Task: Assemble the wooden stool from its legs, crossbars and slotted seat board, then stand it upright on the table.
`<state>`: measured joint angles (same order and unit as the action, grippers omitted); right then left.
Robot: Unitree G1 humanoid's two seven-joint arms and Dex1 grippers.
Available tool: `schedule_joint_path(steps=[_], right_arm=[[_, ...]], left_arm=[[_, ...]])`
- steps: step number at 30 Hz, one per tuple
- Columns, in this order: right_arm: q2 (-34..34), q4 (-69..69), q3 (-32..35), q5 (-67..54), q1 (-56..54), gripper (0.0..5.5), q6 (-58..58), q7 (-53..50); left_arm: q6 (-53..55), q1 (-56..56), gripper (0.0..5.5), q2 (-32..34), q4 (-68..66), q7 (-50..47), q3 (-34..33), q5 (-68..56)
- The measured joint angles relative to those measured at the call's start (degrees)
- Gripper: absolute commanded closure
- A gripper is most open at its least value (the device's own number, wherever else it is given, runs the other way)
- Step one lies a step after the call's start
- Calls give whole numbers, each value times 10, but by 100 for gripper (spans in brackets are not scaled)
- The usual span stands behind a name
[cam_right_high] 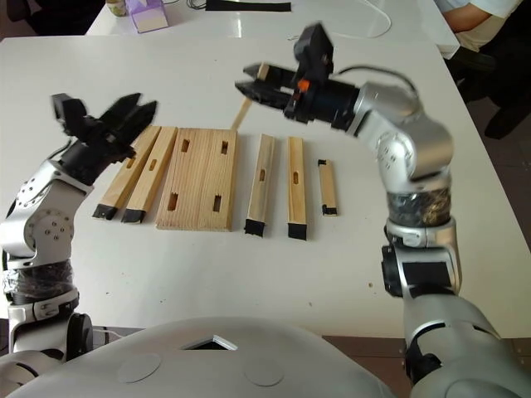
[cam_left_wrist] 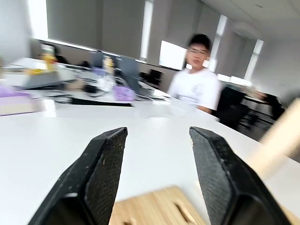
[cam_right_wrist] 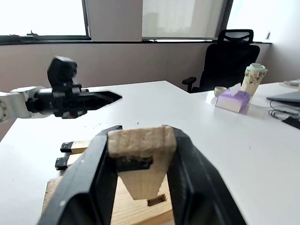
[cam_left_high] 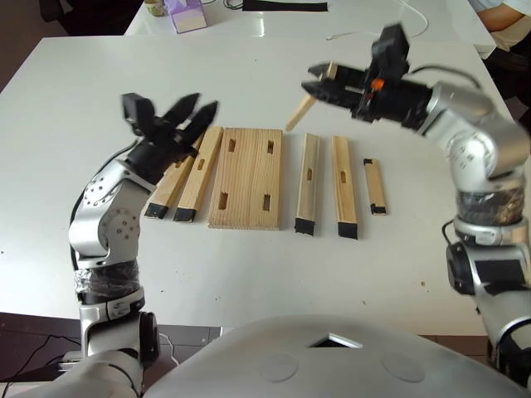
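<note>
Between R claw (cam_left_high: 319,81) fingers — wooden piece (cam_left_high: 299,114) pinched tight, tilted down twd seat board (cam_left_high: 246,177); L claw (cam_left_high: 202,106) half open, high above two legs (cam_left_high: 186,179).

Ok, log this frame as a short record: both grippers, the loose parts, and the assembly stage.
left gripper: half open, over the two legs left of the seat board
right gripper: shut on a wooden bar, tilted, near the board's far right corner
right of board: two long pieces, one short crossbar
table: loose parts lie flat
stage: nothing joined yet
</note>
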<state>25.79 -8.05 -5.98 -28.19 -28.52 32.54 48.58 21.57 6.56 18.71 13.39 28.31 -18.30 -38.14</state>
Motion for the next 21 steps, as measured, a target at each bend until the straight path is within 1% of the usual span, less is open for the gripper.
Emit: schedule_joint_path(steps=[1, 4, 6, 7, 10, 11, 13, 16, 21], right_arm=[[1, -1, -9, 13, 12, 418, -12, 0], [26, 3, -19, 49, 37, 418, -53, 16], [56, 16, -18, 60, 37, 418, -75, 51], [79, 30, -12, 60, 34, 418, -80, 80], [137, 72, 4, 55, 11, 418, -83, 166], [150, 86, 5, 50, 0, 418, -84, 197], [170, 116, 7, 44, -22, 418, -95, 251], [168, 166, -8, 47, -50, 418, -115, 299], [139, 204, -31, 73, -57, 418, -152, 311]], left_arm=[[-3, 1, 303, -12, 1, -22, -2, 4], [-13, 25, 303, -84, -3, -152, -6, 34], [-16, 47, 303, -139, -8, -233, 12, 67], [-21, 56, 303, -165, -8, -261, 37, 90], [-32, 76, 303, -213, -8, -305, 110, 154], [-40, 82, 303, -227, -8, -320, 123, 169], [-57, 100, 303, -234, -15, -341, 140, 190], [-92, 122, 303, -245, -39, -364, 159, 221], [-126, 148, 303, -264, -92, -384, 173, 241]])
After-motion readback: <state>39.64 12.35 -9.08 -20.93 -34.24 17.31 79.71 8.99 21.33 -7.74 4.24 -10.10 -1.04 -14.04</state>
